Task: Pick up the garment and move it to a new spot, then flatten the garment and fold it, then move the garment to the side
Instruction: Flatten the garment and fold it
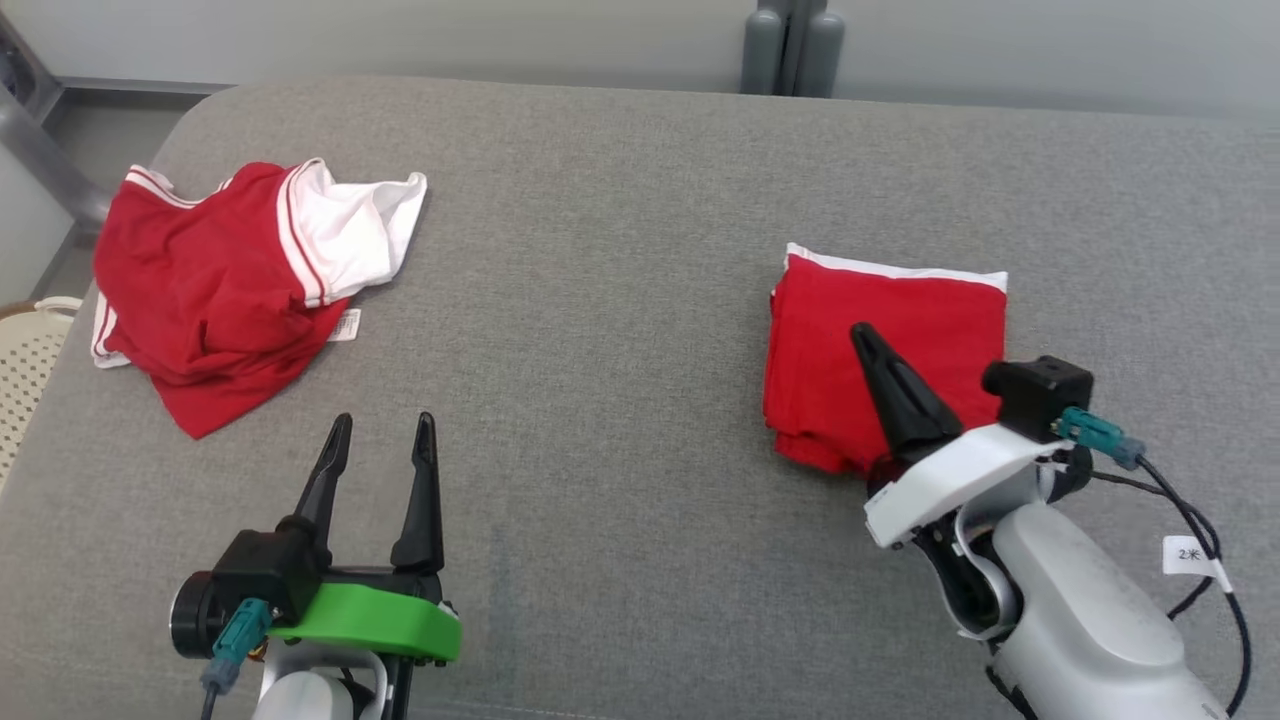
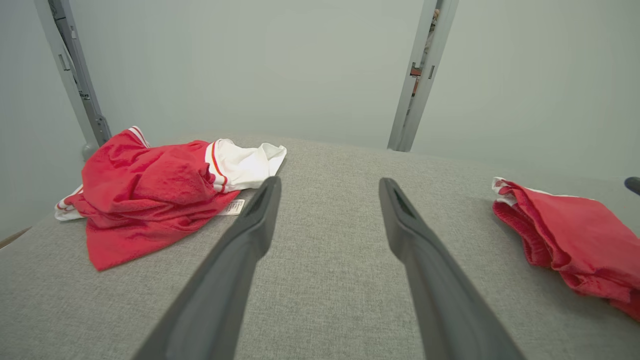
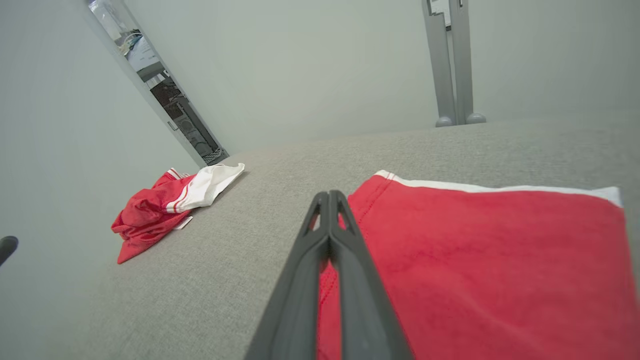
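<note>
Two red garments are on the grey desk (image 1: 620,300) right now. Over on the right sits the folded garment (image 1: 900,310), a neat red rectangle with a white band (image 1: 900,268) along its far edge. The right tool (image 1: 862,335) lies low across its near-left part, fingers clenched tight together and pointing far-left. No cloth shows between them in the right wrist view, so I read it as closed on nothing. Whether it rests on the fabric or sits just above it, I cannot tell.

Far left, well apart, lies the crumpled garment (image 1: 210,290), a red heap with a white panel (image 1: 350,225) flopped out to its right. A small label (image 1: 345,325) pokes out on the near side. The left tool (image 1: 385,420) hovers at near left, fingers spread wide, released and carrying nothing, with bare desk between it and the heap.

Handling call: this looks like light, limp knit with no stiffness, and it should drape and sag from any pinch. The folded stack will probably come apart if lifted by one layer, so sliding it, or gripping through all layers at an edge, looks safer. For the heap, the striped hem or the waistband seems the firmest hold. A pinch in the loose middle may only gather a bunch.
</note>
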Controlling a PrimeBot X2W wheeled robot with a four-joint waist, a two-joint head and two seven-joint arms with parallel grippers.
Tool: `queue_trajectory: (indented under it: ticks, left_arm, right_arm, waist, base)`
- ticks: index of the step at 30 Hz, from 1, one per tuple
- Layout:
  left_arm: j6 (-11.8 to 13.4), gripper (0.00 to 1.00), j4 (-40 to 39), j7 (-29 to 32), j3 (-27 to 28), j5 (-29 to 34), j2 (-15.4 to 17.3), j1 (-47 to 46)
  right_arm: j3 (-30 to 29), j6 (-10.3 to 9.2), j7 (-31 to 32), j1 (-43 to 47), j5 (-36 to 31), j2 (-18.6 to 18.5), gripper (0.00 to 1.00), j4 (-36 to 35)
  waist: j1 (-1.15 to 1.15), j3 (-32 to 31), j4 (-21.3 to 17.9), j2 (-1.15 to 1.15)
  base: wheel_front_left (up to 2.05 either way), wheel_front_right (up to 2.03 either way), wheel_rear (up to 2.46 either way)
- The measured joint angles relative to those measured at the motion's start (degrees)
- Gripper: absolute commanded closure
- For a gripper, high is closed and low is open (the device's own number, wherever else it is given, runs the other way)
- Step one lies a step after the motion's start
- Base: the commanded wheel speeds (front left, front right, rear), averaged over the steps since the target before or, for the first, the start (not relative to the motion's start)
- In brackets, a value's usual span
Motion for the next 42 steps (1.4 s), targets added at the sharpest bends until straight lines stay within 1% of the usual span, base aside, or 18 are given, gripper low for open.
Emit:
queue_trajectory:
  ticks: [1, 2, 3, 4, 5, 10, 14, 19, 23, 32, 42]
  left_arm:
    - [0.0, 0.00, 0.0, 0.0, 0.3, 0.2, 0.0, 0.0]
    - [-0.1, 0.00, 0.1, 0.0, 0.5, 0.4, 0.0, 0.0]
    - [-0.1, 0.00, 0.1, 0.0, 0.8, 0.4, 0.0, 0.1]
    - [-0.2, 0.00, 0.1, 0.0, 1.1, 0.6, 0.0, 0.1]
    - [-0.3, 0.00, 0.1, 0.0, 1.5, 0.8, 0.0, 0.2]
    - [-0.5, 0.00, 0.5, 0.0, 2.7, 1.4, 0.2, 0.6]
    - [-0.5, 0.00, 0.7, 0.0, 3.5, 1.6, 0.3, 1.3]
    - [-0.5, 0.00, 0.9, 0.0, 4.5, 1.7, 0.6, 2.6]
    - [-0.5, 0.00, 0.9, 0.0, 5.0, 1.9, 1.1, 4.0]
    - [-0.4, 0.00, 0.5, 0.0, 5.5, 2.0, 1.9, 5.5]
    - [0.5, 0.00, -1.6, 1.3, 5.6, 2.0, 3.1, 6.6]
  right_arm:
    - [-1.2, 0.00, 0.0, 0.7, -0.7, -0.4, 1.00, -1.1]
    - [-2.6, -0.01, 0.0, 1.5, -1.7, -0.9, 0.87, -2.4]
    - [-4.1, 0.00, 0.0, 2.2, -2.9, -1.4, 0.38, -3.6]
    - [-5.2, 0.00, 0.0, 2.9, -3.5, -1.8, 0.04, -4.6]
    - [-6.4, 0.00, 0.0, 3.7, -4.3, -2.2, 0.00, -5.7]
    - [-11.3, 0.00, 0.0, 7.6, -7.4, -3.9, 0.00, -10.0]
    - [-13.8, 0.00, 0.0, 10.2, -8.5, -4.6, 0.00, -12.7]
    - [-16.2, 0.00, 0.0, 14.1, -10.1, -4.4, 0.00, -15.9]
    - [-17.6, 0.00, 0.0, 17.8, -11.6, -3.4, 0.00, -17.9]
    - [-20.9, 0.00, 0.0, 24.1, -13.5, -0.7, 0.00, -21.6]
    - [-23.0, 0.00, 0.0, 27.2, -15.0, 1.5, 0.00, -23.3]
  waist:
    - [0.00, -0.1, -0.5, 0.00]
    - [0.00, -0.3, -1.1, 0.00]
    - [0.00, -0.5, -1.7, 0.00]
    - [0.00, -0.7, -2.2, 0.00]
    - [0.00, -0.9, -2.8, 0.00]
    - [0.00, -2.1, -5.9, 0.00]
    - [0.00, -3.1, -8.0, 0.00]
    - [0.00, -5.1, -10.1, 0.00]
    - [0.00, -6.9, -11.2, 0.00]
    - [0.00, -9.1, -12.0, 0.00]
    - [0.00, -10.4, -11.8, 0.00]
  base:
    - [0.00, 0.00, 0.00]
    - [0.00, 0.00, 0.00]
    - [0.00, 0.00, 0.00]
    - [0.00, 0.00, 0.00]
    - [0.00, 0.00, 0.00]
    - [0.00, 0.00, 0.00]
    - [0.00, 0.00, 0.00]
    - [0.00, 0.00, 0.00]
    - [0.00, 0.00, 0.00]
    - [0.00, 0.00, 0.00]
    - [0.00, 0.00, 0.00]
